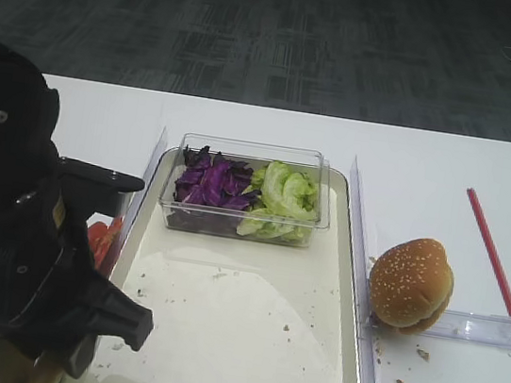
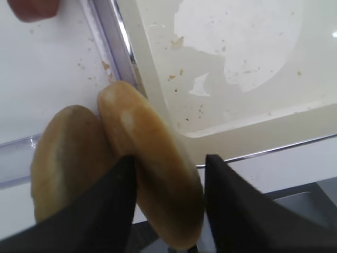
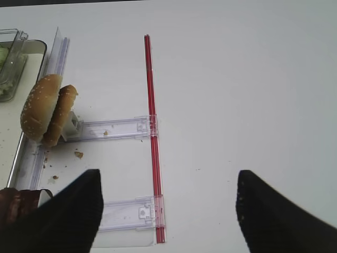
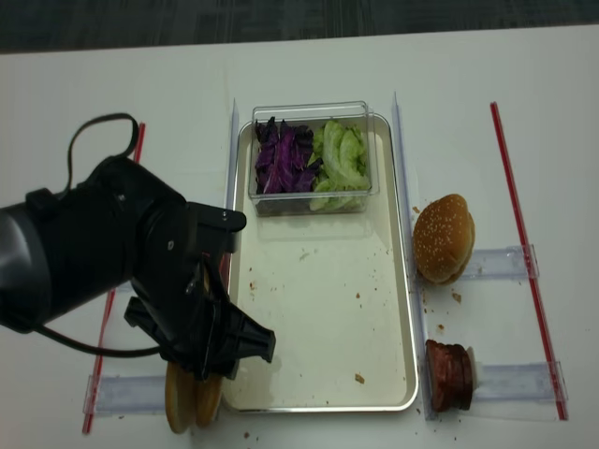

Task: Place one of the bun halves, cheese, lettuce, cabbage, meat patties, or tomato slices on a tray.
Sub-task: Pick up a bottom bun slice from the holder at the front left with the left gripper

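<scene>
Bun halves [image 2: 121, 163] stand on edge side by side at lower left of my left wrist view, and my left gripper [image 2: 168, 195] has its fingers straddling the nearer half, touching it. Tray [image 2: 158, 113] rim lies just beyond, upper right. My right gripper [image 3: 168, 208] hangs wide, holding nothing, over bare table.

Bun halves [image 2: 131, 168] upright beside tray [image 2: 158, 100]

Two high views look down on the tray [image 1: 350, 262], one obliquely, one overhead; wrist views sit close above the surface [image 3: 237, 79].
</scene>
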